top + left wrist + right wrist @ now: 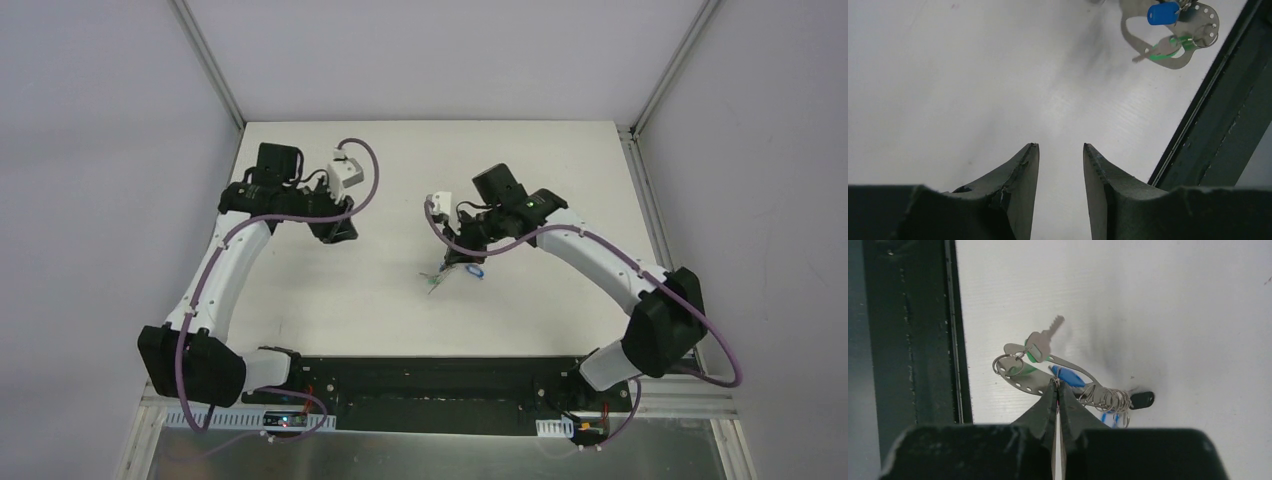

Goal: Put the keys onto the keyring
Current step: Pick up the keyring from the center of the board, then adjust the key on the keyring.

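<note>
**Right gripper down on the keyring, left one standing off**

My right gripper [1057, 386] has its jaws pressed together, tips on the edge of the keyring [1020, 381] right beside the blue key [1068, 377]. I cannot tell whether they nip a thin ring there. The keyring is tilted up off the table [1173, 300], mid-scene toward the near side, with the green key [1040, 342] across its band, seemingly threaded on a small ring [1008, 364]. My left gripper [1060, 150] hovers spread and empty well to the left, which I judge leaves it clear of the work but ready to steady the loop.
</note>
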